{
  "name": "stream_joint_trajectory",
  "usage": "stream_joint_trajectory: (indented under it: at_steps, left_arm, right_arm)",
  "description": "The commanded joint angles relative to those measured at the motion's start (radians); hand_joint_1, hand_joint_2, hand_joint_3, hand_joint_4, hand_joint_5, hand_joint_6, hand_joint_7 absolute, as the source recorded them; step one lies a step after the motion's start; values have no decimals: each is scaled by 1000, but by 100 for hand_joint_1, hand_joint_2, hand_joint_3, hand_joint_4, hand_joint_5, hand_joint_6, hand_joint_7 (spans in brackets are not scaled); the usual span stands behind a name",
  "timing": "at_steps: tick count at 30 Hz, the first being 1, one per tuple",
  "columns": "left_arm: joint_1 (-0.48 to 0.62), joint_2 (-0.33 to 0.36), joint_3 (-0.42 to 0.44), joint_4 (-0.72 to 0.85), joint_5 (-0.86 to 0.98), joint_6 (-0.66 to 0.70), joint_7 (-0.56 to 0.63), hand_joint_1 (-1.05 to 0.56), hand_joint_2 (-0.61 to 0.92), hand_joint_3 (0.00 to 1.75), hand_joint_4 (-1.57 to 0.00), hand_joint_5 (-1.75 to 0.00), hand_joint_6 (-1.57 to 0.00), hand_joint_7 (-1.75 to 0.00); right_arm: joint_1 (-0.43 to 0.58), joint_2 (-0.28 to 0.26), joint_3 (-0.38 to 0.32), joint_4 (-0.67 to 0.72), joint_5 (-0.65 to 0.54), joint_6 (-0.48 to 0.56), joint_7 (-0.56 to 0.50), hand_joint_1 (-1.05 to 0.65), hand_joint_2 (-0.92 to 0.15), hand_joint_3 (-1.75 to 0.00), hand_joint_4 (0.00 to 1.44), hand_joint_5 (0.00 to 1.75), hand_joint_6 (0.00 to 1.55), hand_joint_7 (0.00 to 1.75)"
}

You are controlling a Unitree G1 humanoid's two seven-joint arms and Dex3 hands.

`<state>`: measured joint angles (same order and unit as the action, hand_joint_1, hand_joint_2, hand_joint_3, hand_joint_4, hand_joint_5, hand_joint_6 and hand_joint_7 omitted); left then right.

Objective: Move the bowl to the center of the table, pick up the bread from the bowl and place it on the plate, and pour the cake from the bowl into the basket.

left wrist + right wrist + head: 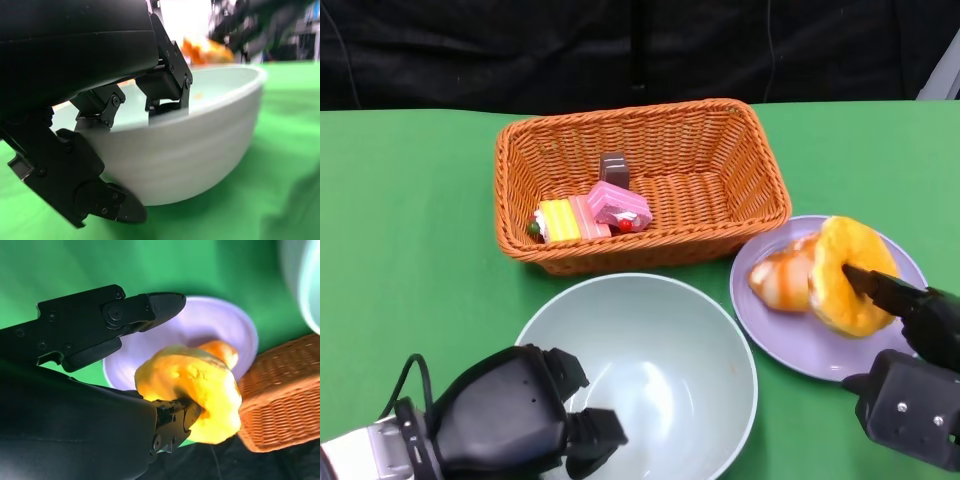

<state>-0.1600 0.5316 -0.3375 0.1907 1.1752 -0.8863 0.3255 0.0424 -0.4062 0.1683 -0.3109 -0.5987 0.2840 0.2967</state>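
The pale bowl [650,370] sits at the lower centre of the frame on the green counter [400,250]. The left robot hand [520,415] at lower left grips its near rim, fingers [165,85] hooked inside and the thumb under the outer wall. At lower right, the right robot hand [910,360] has opened, one finger still in the hole of the ring-shaped bread [850,275] tilted over the purple plate [800,340], beside a second piece [782,280]. The cakes [595,212] lie in the orange basket [720,150] at upper centre.
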Motion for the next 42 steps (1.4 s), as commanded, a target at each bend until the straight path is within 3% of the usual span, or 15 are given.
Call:
stream_joint_trajectory:
  at_steps: [1, 2, 3, 5, 8, 12, 19, 23, 27, 31, 36, 38, 42]
  left_arm:
    - [14, 35, -23, -21, -81, 50, -120, -29, 85, 1, -84, -128, -97, -35]
    - [26, 43, -25, -44, -133, 76, -203, -29, 86, 1, -85, -122, -99, -27]
    - [36, 55, -28, -78, -166, 104, -278, -29, 89, 1, -77, -87, -85, -11]
    - [51, 73, -28, -138, -204, 146, -373, -38, 91, 0, -74, -36, -68, -2]
    - [66, 85, -26, -196, -209, 182, -413, -54, 92, 1, -66, -16, -59, 0]
    - [96, 97, -7, -277, -214, 236, -444, -75, 92, 9, -50, -4, -46, 0]
    - [122, 110, 7, -350, -220, 294, -472, -80, 92, 12, -32, 0, -33, 0]
    - [129, 117, 17, -370, -229, 304, -476, -80, 92, 10, -32, 0, -32, 0]
    - [129, 118, 18, -372, -229, 308, -464, -80, 92, 10, -33, -1, -33, -1]
    - [133, 118, 18, -375, -234, 312, -469, -80, 92, 10, -35, -2, -34, -1]
    - [138, 118, 19, -375, -243, 310, -464, -79, 92, 8, -36, -2, -38, -2]
    - [140, 119, 19, -379, -242, 314, -471, -79, 92, 9, -35, -2, -38, -2]
    - [139, 118, 16, -378, -239, 316, -467, -79, 92, 10, -35, -2, -38, -2]
  right_arm:
    - [33, -8, -15, -91, 9, 35, 34, -73, -92, -13, 0, 12, 3, 0]
    - [44, -7, -17, -120, 8, 43, 40, -73, -92, -13, 0, 12, 3, 0]
    - [54, -7, -20, -142, 7, 47, 42, -73, -92, -13, 0, 12, 3, 0]
    - [68, -7, -25, -174, 7, 52, 45, -73, -92, -13, 1, 13, 4, 1]
    - [80, -6, -31, -195, 9, 51, 43, -72, -92, -13, 2, 14, 4, 1]
    - [105, -2, -41, -231, 8, 39, 33, -72, -92, -14, 2, 15, 3, 0]
    - [121, 11, -41, -249, -20, 42, 5, -73, -92, -15, 4, 18, 4, 1]
    - [108, 8, -38, -221, -45, 38, -4, -70, -92, -19, 19, 27, 6, 1]
    - [53, -14, -20, -104, -91, 18, -25, -66, -92, -21, 37, 35, 11, 4]
    - [19, -26, 2, -11, -154, -14, -72, -63, -92, -19, 20, 31, 46, 12]
    - [-5, -59, 33, 67, -239, -58, -123, -62, -92, -22, 18, 33, 67, 12]
    - [-9, -65, 41, 79, -265, -61, -127, -64, -92, -24, 20, 34, 63, 8]
    - [-3, -61, 35, 84, -264, -81, -152, -65, -92, -23, 33, 41, 34, 1]
